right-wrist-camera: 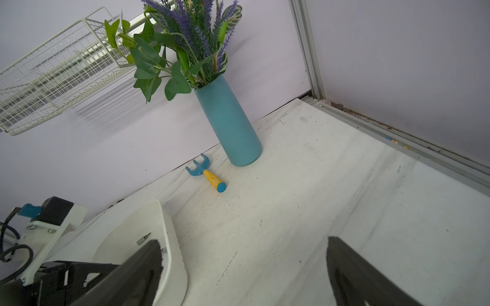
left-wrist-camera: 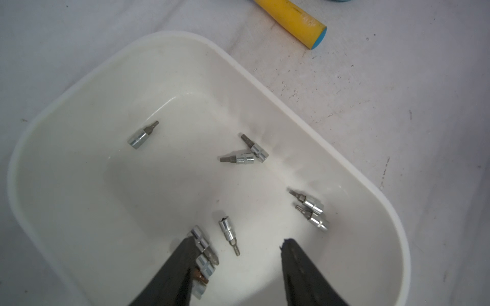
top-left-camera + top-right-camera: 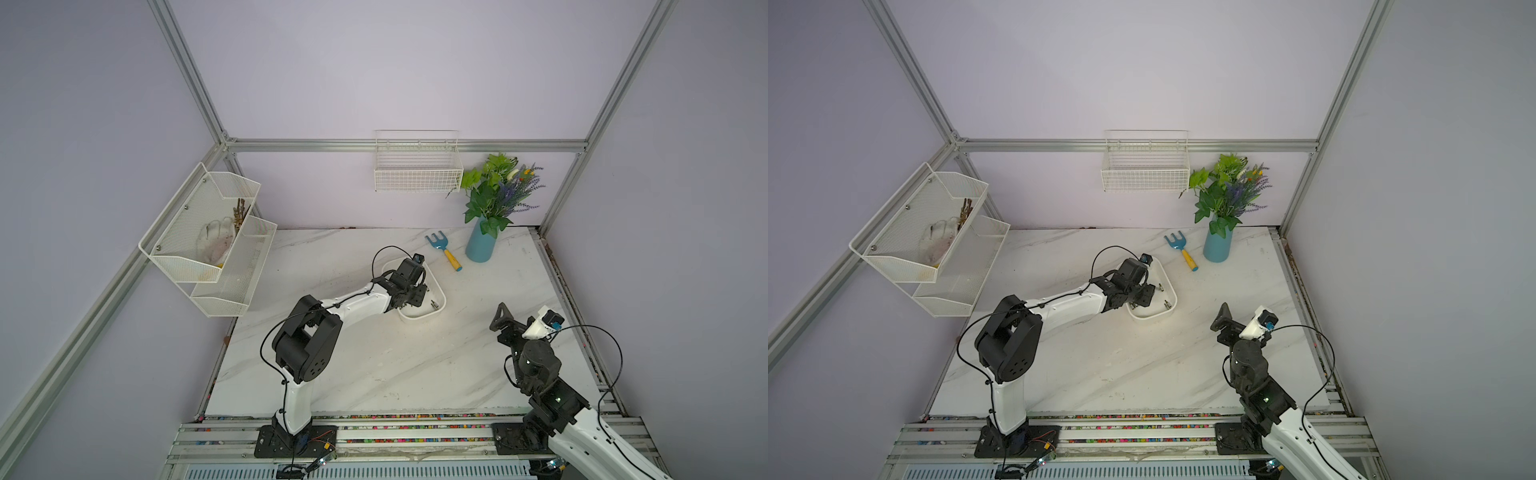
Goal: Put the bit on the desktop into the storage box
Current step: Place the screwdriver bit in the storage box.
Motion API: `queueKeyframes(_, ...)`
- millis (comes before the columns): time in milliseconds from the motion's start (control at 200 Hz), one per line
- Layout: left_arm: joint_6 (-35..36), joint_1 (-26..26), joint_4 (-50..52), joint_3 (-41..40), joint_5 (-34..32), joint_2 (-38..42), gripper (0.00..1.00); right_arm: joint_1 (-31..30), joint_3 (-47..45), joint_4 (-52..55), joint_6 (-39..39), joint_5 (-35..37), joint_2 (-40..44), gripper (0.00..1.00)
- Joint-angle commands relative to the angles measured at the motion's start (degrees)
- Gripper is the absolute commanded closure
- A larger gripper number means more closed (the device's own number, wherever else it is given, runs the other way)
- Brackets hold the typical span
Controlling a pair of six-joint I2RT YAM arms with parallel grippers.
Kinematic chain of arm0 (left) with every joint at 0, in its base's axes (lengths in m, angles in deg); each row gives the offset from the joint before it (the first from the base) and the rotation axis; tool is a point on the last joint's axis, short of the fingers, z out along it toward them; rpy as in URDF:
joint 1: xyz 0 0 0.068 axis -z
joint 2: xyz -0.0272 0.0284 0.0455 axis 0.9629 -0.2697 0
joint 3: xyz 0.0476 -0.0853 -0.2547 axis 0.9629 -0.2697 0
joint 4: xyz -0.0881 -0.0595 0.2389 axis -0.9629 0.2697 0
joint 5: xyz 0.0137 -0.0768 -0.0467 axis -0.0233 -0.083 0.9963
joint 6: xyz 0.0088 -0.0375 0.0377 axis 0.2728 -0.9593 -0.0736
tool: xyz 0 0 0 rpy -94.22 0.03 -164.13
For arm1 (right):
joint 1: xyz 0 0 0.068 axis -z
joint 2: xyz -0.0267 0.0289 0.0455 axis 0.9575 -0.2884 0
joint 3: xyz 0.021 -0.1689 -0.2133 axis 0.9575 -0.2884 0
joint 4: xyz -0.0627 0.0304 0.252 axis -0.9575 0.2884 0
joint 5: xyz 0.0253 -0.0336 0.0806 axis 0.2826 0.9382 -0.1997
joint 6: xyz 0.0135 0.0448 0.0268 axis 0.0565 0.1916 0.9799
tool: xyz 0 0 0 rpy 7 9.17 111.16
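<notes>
The left fingers [image 2: 172,273] are seen nearest, parted well apart above the floor of the storage box [image 2: 79,172]; nothing is clamped between them.

On the bench [image 3: 415,374] no loose bit can be made out in either top view, though so small a thing could be missed. The storage box is found directly beneath the left fingers. The right fingers [image 1: 148,265] are spread fully over bare bench beside the box, and nothing is held.

All the bits that can be seen are already in the box. A cluster of bits [image 2: 204,254] is pressed against the inner face of one left finger; whether it clings there or rests on the floor cannot be told. A free bit [image 2: 229,233] lies between the left fingertips, touched by neither. Its long axis runs nearly along the fingers, with the dark tip pointed back toward the wrist and the chrome collar away from it. A crossed pair [image 2: 252,153], a side-by-side pair [image 2: 310,209] and a lone bit [image 2: 139,137] lie beyond the fingertips, each pointing its own way.

Each bit is judged to be stiff steel, dense for its size, polished and round, so slipping and rolling are to be expected. Hold is best taken across the chrome collar, square to the long axis, and not on the thin tip.
</notes>
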Motion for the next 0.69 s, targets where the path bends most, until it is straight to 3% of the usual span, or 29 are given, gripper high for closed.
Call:
queueKeyframes(0, -1.33, -0.11, -3.99, -1.16, 0.10, 5.71, 0.23, 0.21, -0.72, -1.06, -0.38, -1.14, -0.59, 0.00)
queueKeyframes(145, -2.93, -0.28, -7.52, -6.09, -1.92, 13.04, 0.00, 0.22, -0.74, -2.33, -2.57, -4.22, -1.77, 0.00)
queueKeyframes(470, -2.96, -2.68, -22.66, -29.06, -10.30, 38.15, 0.00, 0.20, -0.56, -5.35, -8.92, -18.91, -2.06, 0.00)
queueKeyframes(690, 3.23, -7.22, -28.11, -43.10, -15.54, 52.99, 0.00, 0.22, -0.03, -6.74, -10.67, -18.62, -3.66, 0.00)
